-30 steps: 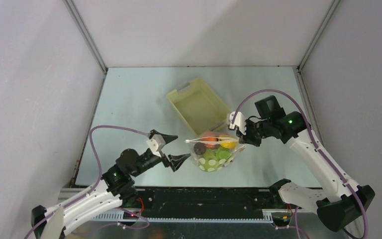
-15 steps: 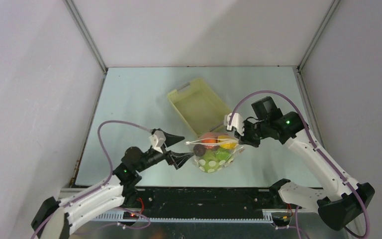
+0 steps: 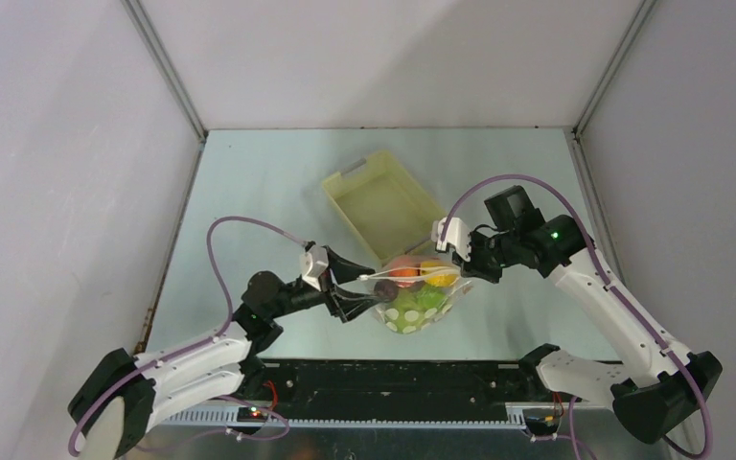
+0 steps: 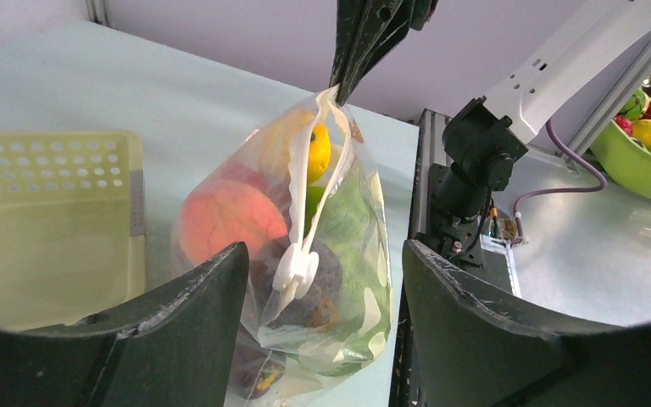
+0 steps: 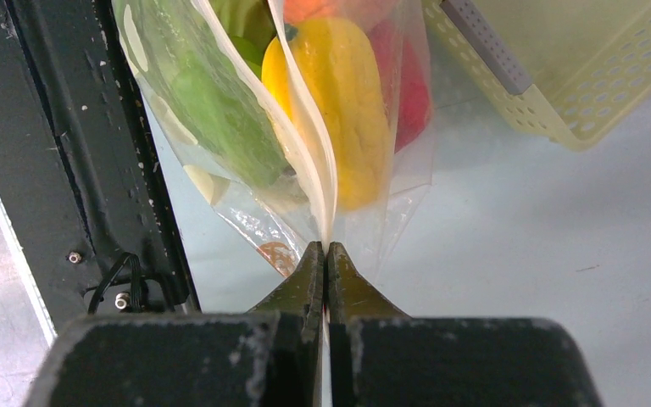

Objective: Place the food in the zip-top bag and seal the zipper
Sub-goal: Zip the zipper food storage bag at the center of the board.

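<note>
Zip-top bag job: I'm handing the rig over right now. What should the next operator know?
Right gripper: shut on the zipper end, holding the zip-top bag upright.
Left gripper: open, jaws either side of the white slider.
Done: toy food is in the bag; the yellow basket sits behind it.
To do: probably grip the slider and run the zipper shut; how much is sealed is unclear.

Plain grey-white walls [image 3: 393, 57] enclose a pale mint tabletop [image 3: 249, 192]; a dark rail [image 3: 393, 379], possibly metal, crosses the frame's bottom.
</note>
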Action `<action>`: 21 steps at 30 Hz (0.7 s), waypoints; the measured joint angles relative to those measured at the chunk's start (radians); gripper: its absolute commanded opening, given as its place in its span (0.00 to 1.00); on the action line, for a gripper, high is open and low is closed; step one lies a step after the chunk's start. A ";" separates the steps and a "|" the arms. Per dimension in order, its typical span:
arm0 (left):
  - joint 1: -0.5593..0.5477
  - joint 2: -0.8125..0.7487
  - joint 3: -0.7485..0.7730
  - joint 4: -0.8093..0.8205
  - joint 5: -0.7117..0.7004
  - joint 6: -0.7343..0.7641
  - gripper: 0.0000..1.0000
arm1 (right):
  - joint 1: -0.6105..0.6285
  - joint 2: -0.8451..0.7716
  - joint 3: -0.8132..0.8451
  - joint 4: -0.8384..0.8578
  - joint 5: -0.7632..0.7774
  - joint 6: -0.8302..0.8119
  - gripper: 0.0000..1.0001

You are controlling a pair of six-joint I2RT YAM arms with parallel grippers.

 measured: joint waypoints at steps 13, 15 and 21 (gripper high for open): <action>0.000 0.077 -0.020 0.069 0.001 -0.005 0.62 | 0.000 0.001 0.000 0.000 0.002 0.017 0.00; 0.000 0.106 -0.022 0.089 0.001 -0.016 0.57 | 0.000 0.003 0.000 0.000 0.006 0.021 0.00; 0.000 0.180 -0.022 0.164 0.017 -0.048 0.39 | 0.000 0.013 0.000 0.000 0.017 0.026 0.00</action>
